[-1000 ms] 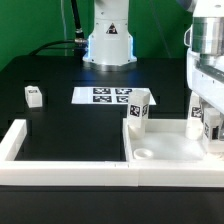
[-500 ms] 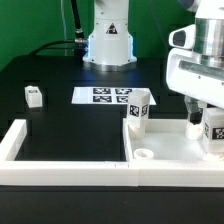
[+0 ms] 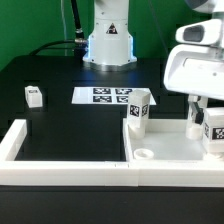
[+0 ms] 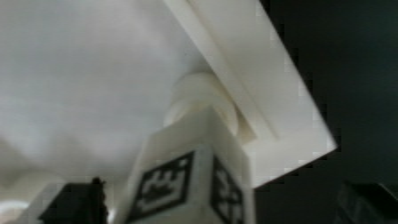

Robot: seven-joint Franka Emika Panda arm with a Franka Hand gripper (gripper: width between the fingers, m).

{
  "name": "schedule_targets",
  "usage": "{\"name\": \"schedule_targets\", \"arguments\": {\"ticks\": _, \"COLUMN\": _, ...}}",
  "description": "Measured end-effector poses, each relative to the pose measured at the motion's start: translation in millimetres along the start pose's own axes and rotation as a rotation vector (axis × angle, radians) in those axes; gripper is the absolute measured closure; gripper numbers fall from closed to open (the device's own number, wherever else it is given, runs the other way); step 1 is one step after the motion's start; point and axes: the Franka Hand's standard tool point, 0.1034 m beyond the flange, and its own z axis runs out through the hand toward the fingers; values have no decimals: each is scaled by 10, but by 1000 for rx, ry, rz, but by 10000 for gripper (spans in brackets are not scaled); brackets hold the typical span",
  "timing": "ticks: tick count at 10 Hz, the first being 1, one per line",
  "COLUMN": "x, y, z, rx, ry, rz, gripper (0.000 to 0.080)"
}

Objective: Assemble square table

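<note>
The white square tabletop [image 3: 170, 150] lies at the front on the exterior view's right, with a round hole near its front corner. One tagged leg block [image 3: 138, 109] stands upright at its far left corner. A second leg [image 3: 214, 131] stands upright at its right side. My gripper [image 3: 207, 120] hangs just above and around that leg's top. In the wrist view the leg [image 4: 187, 175] stands between the dark fingers [image 4: 80, 203] with a gap on each side, so the gripper [image 4: 214, 208] is open. A third leg block [image 3: 34, 96] lies alone at the left.
The marker board [image 3: 108, 95] lies at mid-table, just behind the slab. The long white U-shaped border wall [image 3: 18, 142] runs along the left and front edges. The robot base [image 3: 108, 40] stands at the back.
My gripper has opened wider around the right-hand leg, staying at the same height. The leg has stayed standing on the slab. Nothing else moved.
</note>
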Motion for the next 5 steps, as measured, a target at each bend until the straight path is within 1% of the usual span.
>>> {"name": "schedule_targets", "arguments": {"ticks": 1, "x": 4, "y": 25, "z": 15, "rx": -3, "ry": -2, "rz": -54, "gripper": 150}}
{"name": "schedule_targets", "arguments": {"ticks": 3, "x": 4, "y": 28, "z": 19, "rx": -3, "ry": -2, "rz": -87, "gripper": 150}}
{"name": "schedule_targets", "arguments": {"ticks": 4, "x": 3, "y": 28, "z": 21, "rx": -3, "ry": -3, "rz": -82, "gripper": 252}}
{"name": "schedule_targets", "arguments": {"ticks": 5, "x": 1, "y": 28, "z": 23, "rx": -2, "ry": -3, "rz": -61, "gripper": 389}}
